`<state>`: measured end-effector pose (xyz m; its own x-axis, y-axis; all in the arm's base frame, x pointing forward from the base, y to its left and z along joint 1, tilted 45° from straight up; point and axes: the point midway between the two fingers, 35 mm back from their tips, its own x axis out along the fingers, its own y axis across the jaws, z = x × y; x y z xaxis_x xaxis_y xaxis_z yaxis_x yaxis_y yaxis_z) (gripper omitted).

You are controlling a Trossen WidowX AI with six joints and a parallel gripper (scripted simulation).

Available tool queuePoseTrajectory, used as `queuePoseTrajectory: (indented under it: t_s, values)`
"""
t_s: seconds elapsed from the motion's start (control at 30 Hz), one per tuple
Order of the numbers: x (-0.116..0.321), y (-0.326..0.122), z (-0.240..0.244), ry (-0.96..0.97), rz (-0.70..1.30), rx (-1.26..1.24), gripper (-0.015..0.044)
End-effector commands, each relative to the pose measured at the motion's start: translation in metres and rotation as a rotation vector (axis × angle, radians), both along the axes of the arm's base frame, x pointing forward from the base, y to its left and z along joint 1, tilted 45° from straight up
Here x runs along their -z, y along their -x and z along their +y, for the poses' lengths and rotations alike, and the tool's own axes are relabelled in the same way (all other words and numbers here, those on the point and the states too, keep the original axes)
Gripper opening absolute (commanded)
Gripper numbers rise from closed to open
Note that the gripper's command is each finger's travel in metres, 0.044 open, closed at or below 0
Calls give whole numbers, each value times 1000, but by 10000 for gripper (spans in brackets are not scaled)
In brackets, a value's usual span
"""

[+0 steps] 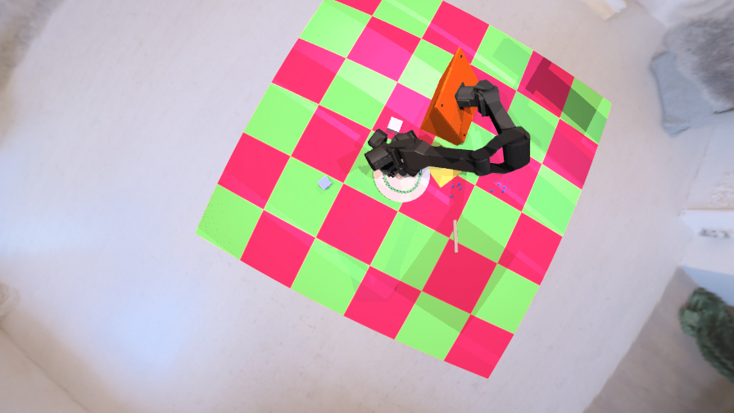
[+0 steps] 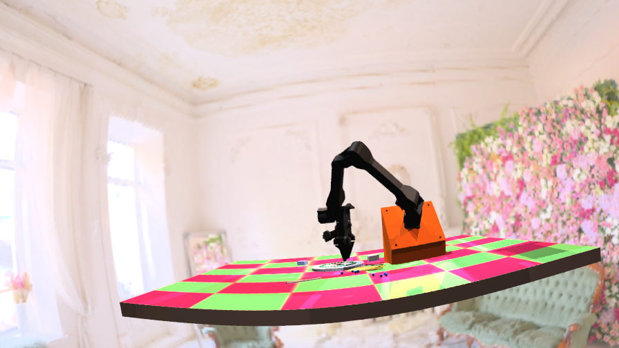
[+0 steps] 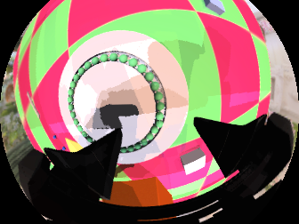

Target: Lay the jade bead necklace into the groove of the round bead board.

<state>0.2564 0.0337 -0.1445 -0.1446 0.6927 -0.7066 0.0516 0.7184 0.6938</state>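
Observation:
The jade bead necklace (image 1: 402, 192) (image 3: 149, 76) lies as a round loop of green beads on the pale round bead board (image 1: 401, 198) (image 2: 318, 268) (image 3: 175, 89). In the wrist view the beads follow the ring-shaped groove; a thin dark line of the groove shows outside them at the right. My gripper (image 2: 345, 259) (image 3: 158, 126) is open and empty, its fingertips low over the board on the side toward the arm's base. The left finger in the wrist view hides a short stretch of the loop. The arm hides part of the loop in the top view.
A white block (image 1: 394, 124) (image 3: 194, 164) and a lavender block (image 1: 323, 183) (image 2: 302, 263) stand near the board. A yellow piece (image 1: 445, 177) lies beside it, with small blue beads (image 1: 459, 184) and a thin stick (image 1: 455, 236) further off. The orange base (image 1: 446, 105) (image 2: 411, 244) stands behind.

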Motion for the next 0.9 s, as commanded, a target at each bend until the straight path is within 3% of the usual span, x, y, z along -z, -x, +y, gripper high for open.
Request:
queuePoseTrajectory:
  t_s: [0.0, 0.6, 0.87]
  values:
    - [0, 0, -1, 3, -2, -5, 440]
    - [-2, -1, -2, 4, -2, -5, 440]
    - [-58, -10, -57, 2, 0, -1, 440]
